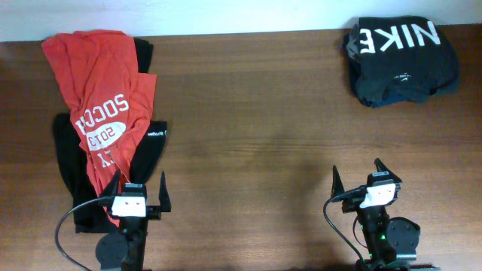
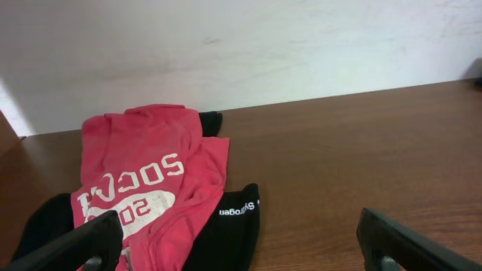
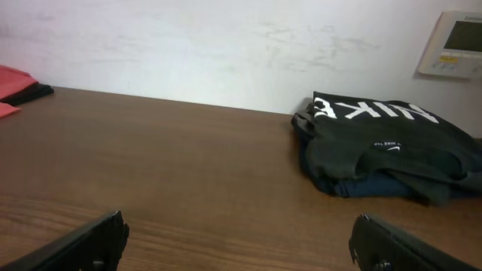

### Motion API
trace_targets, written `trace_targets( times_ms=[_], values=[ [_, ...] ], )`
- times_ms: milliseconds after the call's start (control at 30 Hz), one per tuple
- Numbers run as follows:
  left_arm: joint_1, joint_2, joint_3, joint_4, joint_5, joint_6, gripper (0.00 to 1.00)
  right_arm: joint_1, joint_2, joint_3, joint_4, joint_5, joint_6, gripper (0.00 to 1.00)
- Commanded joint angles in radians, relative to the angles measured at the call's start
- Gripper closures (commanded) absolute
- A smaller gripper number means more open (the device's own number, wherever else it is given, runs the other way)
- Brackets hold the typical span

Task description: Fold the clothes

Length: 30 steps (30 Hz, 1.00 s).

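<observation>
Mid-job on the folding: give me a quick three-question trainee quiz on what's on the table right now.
1. True or false: the orange-red T-shirt lies partly over a black garment.
2. Which word is printed on the folded dark pile? A) SOCCER B) NIKE C) ADIDAS
3. Fill in: the left gripper and right gripper both stand ____, holding nothing.
Key: 1 true; 2 B; 3 open.

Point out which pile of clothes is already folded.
The dark stack with white NIKE lettering, far right; the red shirt and black clothes opposite lie loose.
</observation>
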Motion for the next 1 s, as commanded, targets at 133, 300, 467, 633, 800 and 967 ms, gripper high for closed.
trace_targets(
  times_ms=[133, 300, 467, 633, 800, 967],
  values=[
    [0.005, -0.007, 0.012, 0.002, 0.026, 0.009, 0.01, -0.003, -0.007, -0.005, 0.095, -0.127, 0.038, 0.01],
    [0.005, 0.056, 0.108, -0.027, 0.026, 0.010, 0.01, -0.003, 0.007, 0.049, 0.087, -0.188, 0.058, 0.01],
    [0.005, 0.244, 0.249, -0.036, 0.048, 0.009, 0.01, -0.003, 0.088, 0.176, 0.042, -0.192, 0.058, 0.01],
    [0.005, 0.452, 0.409, -0.059, 0.108, 0.009, 0.01, -0.003, 0.251, 0.332, -0.014, -0.271, 0.058, 0.01],
    [0.005, 0.733, 0.688, -0.255, 0.124, 0.010, 0.01, -0.003, 0.483, 0.555, -0.180, -0.406, 0.058, 0.01],
    [0.005, 0.992, 0.993, -0.552, 0.183, 0.010, 0.01, -0.002, 0.726, 0.799, -0.399, -0.468, 0.029, 0.01]
  ],
)
